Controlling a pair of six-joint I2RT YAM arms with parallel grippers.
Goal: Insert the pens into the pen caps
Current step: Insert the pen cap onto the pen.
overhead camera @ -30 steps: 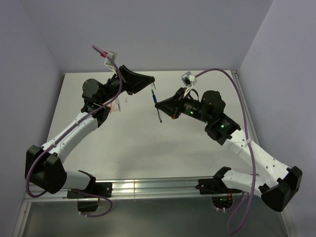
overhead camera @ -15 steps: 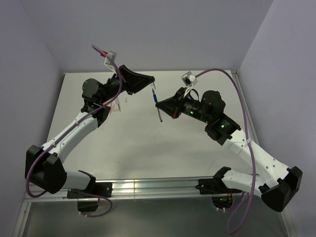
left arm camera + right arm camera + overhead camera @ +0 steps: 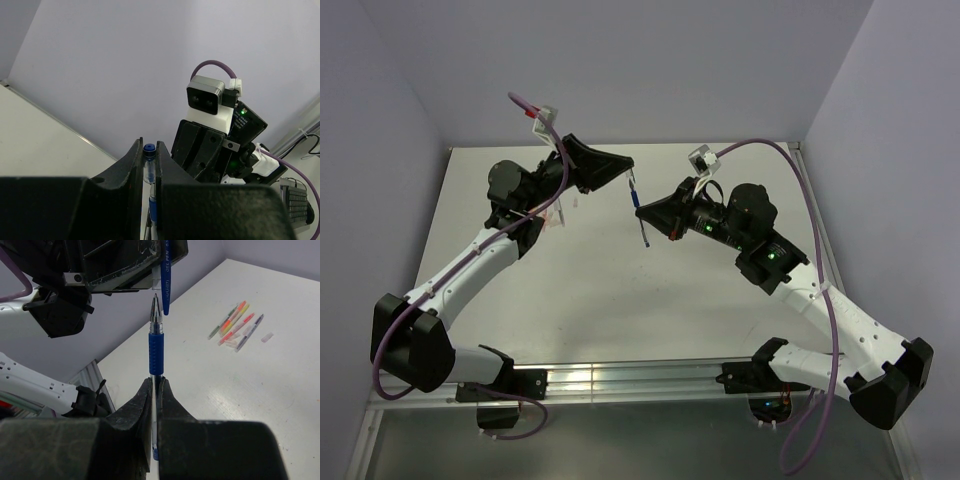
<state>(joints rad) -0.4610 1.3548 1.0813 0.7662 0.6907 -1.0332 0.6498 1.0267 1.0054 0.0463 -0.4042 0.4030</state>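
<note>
My left gripper [image 3: 149,152] is shut on a clear pen cap [image 3: 149,167] with a blue end, held above the middle of the table [image 3: 600,290]. My right gripper [image 3: 155,385] is shut on a pen [image 3: 156,352] with a blue grip, its tip pointing up at the cap. In the right wrist view the pen's tip sits just under the mouth of the cap [image 3: 158,282], whose blue clip hangs beside it. From above, the cap [image 3: 632,184] and pen [image 3: 640,218] line up between the left gripper [image 3: 626,170] and the right gripper [image 3: 650,222].
Several more pens [image 3: 235,322] in orange, yellow, pink and dark blue lie bunched on the table at the left arm's side, with a small pale cap [image 3: 267,337] next to them. In the top view they [image 3: 563,212] are mostly hidden behind the left arm. Walls close the table's far and side edges.
</note>
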